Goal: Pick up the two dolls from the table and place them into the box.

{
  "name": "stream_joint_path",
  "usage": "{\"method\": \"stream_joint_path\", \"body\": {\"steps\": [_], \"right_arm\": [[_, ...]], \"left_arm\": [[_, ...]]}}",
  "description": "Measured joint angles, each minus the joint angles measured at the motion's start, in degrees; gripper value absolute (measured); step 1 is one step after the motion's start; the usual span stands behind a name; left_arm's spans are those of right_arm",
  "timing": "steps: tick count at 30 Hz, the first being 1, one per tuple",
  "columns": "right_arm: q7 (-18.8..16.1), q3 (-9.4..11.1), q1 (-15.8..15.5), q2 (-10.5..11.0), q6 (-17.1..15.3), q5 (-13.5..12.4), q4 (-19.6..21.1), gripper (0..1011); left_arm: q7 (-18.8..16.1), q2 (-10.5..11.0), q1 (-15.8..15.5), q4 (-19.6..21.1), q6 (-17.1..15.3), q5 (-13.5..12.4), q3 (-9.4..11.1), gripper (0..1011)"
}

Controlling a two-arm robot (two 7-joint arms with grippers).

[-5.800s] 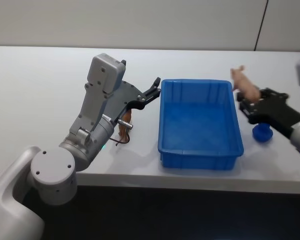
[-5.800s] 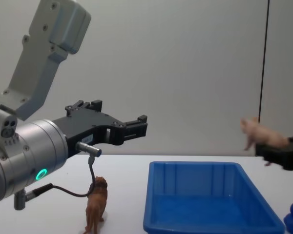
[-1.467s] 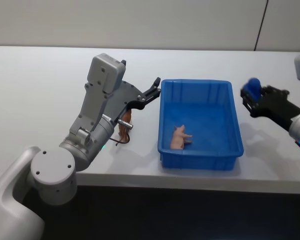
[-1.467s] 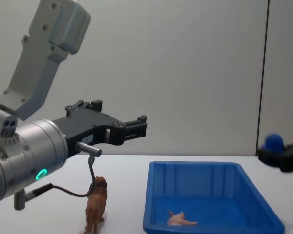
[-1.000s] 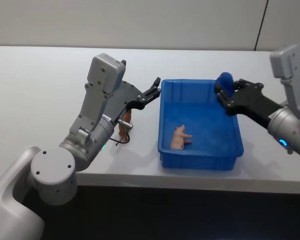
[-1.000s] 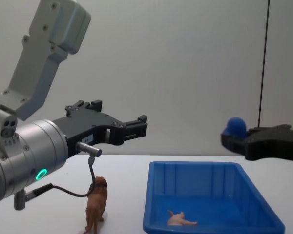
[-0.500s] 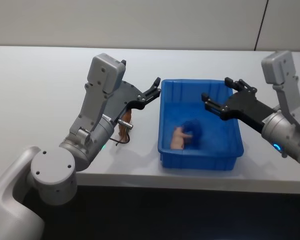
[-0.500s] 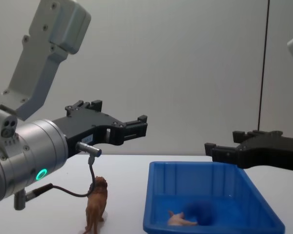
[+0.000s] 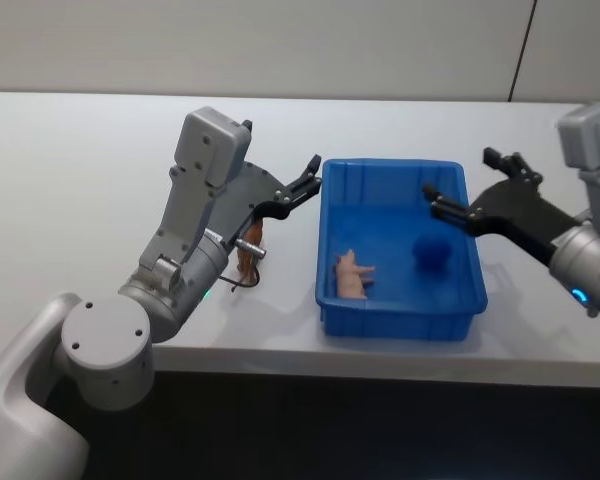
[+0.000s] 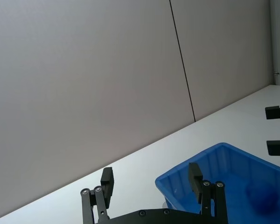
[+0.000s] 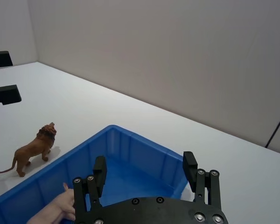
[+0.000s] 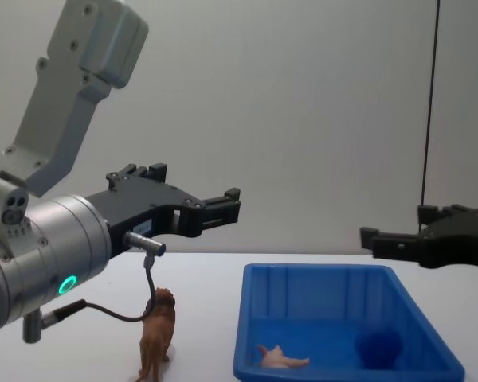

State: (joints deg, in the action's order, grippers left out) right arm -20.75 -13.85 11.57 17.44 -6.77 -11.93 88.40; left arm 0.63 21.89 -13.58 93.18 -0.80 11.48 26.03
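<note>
You have both dolls in the box (image 9: 400,318), which sits on the table (image 9: 80,180) close to its near edge. The pink doll (image 9: 351,275) lies on its side on the box floor, close to the left wall and toward the near one. The blue doll (image 9: 432,251) rests on the floor nearer the right wall, about midway along it and apart from the pink one. In the chest view the pink doll (image 12: 283,358) and the blue doll (image 12: 378,348) both sit low, below the rim of the box (image 12: 319,269).

Your right gripper (image 9: 458,176) hangs above the box's far right corner with its fingers spread and nothing between them. The right wrist view shows the gap plainly, with the right gripper (image 11: 144,168) over the box (image 11: 130,144) and the pink doll (image 11: 56,210) below it. From the chest it stands well above the rim, right gripper (image 12: 394,224) level.

Your left gripper (image 9: 314,172) is raised just outside the box's far left corner, fingers apart and empty (the left wrist view shows the left gripper (image 10: 150,177) parted, with the blue doll (image 10: 263,198) beyond).

A lion (image 12: 157,334) stands on the table to the left of the box, near the near edge, under the left arm; you can see the lion (image 11: 35,148) clear of the box wall.
</note>
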Motion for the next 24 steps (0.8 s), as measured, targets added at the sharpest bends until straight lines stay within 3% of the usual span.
{"method": "stream_joint_path", "body": {"steps": [12, 24], "right_arm": [[1.35, 2.21, -2.43, 2.91, 0.21, -2.54, 0.96, 1004], [1.82, 3.16, -3.57, 4.21, 0.35, -3.59, 1.24, 1004]], "left_arm": [[0.00, 0.00, 0.00, 0.00, 0.00, 0.00, 0.00, 1001], [0.95, 0.61, 0.26, 0.21, -1.70, -0.23, -0.31, 1001]]}}
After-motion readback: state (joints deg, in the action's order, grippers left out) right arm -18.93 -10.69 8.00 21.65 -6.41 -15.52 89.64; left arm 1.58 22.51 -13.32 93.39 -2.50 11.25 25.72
